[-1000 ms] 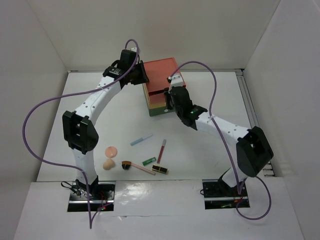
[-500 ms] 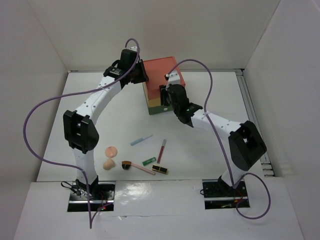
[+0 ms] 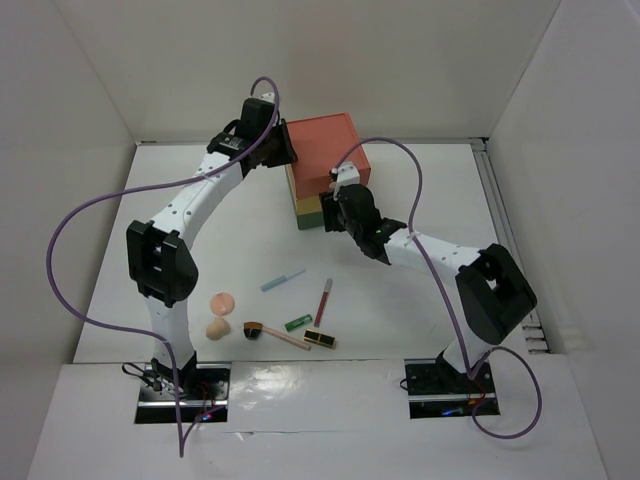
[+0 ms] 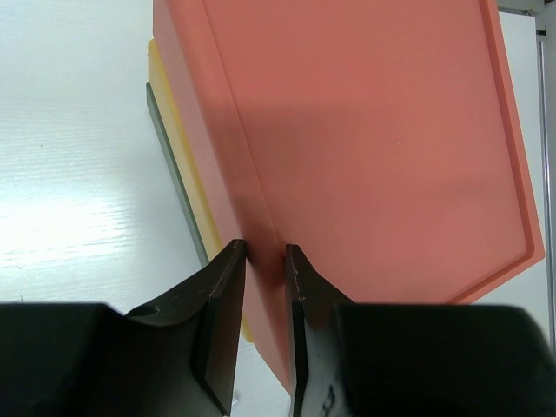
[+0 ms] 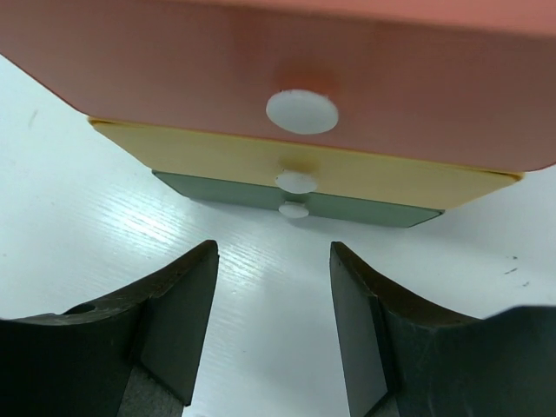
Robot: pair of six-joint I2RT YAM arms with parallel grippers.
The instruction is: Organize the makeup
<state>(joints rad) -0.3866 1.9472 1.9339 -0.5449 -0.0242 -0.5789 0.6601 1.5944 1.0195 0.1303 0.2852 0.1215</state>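
The makeup lies loose on the near table: a blue pencil [image 3: 283, 279], a red gloss stick [image 3: 323, 301], a peach puff [image 3: 222, 302], a sponge [image 3: 215, 327], a brush [image 3: 275, 334], a small green tube [image 3: 297, 323] and a black compact [image 3: 320, 340]. My left gripper [image 3: 288, 152] sits at the left edge of the drawer box [image 3: 325, 150]. In the left wrist view the left gripper [image 4: 265, 252] is closed on the orange top's rim [image 4: 261, 217]. My right gripper [image 3: 330, 205] is open and empty, and in its wrist view the right gripper [image 5: 274, 252] faces the box's front.
The box front shows three white knobs: orange drawer [image 5: 301, 111], yellow drawer [image 5: 297, 182], green drawer [image 5: 294, 209]. All drawers look shut. White walls enclose the table on three sides. A purple cable loops over each arm.
My right gripper has dropped lower and drawn slightly back in front of the drawers, with its arm folding nearer the box. The left arm and the makeup have not moved.
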